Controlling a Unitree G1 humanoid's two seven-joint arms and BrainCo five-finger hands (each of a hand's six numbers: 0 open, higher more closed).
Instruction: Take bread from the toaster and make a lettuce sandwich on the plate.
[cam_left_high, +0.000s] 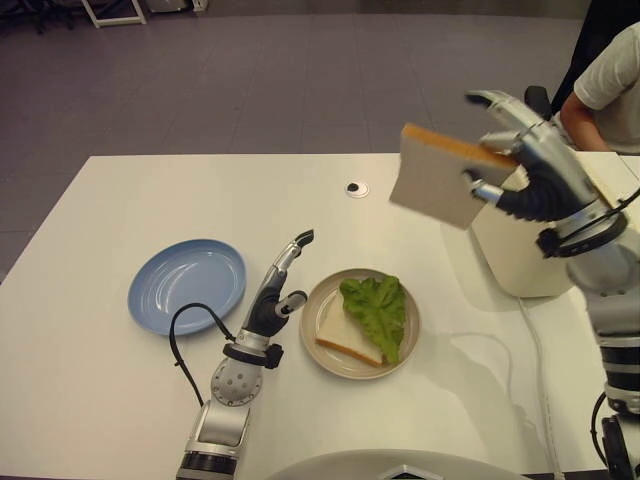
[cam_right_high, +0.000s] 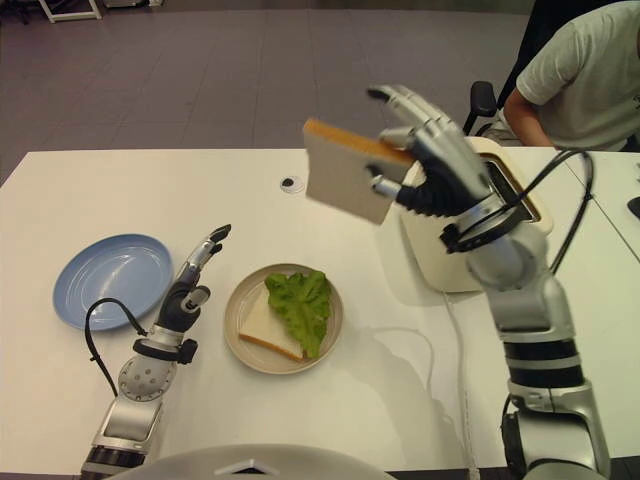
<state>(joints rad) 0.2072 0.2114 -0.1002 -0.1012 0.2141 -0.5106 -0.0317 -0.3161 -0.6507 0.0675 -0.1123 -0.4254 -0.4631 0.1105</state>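
A bread slice (cam_right_high: 345, 180) is being gripped aloft by the right hand (cam_right_high: 432, 165); the left hand (cam_right_high: 188, 292) is being rested empty, fingers straight, beside the plate (cam_right_high: 233, 322).

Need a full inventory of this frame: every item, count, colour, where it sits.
table: 1, white, under everything
blue plate: 1, light blue, table's left, nothing on it
tan plate: 1, beige, table centre, right of the blue plate
plated bread slice: 1, white with brown crust, flat on the tan plate
lettuce: 1, green, lying on the plated bread slice
toaster: 1, cream, table's right
cable: 1, white, from the toaster toward the near edge
round fitting: 1, black and white, table's far middle
held bread slice: 1, pale with brown crust, in the air left of the toaster
left robot hand: 1, black and silver, between the two plates, open, holding nothing
right robot hand: 1, silver and black, raised above the toaster, gripping the held bread slice
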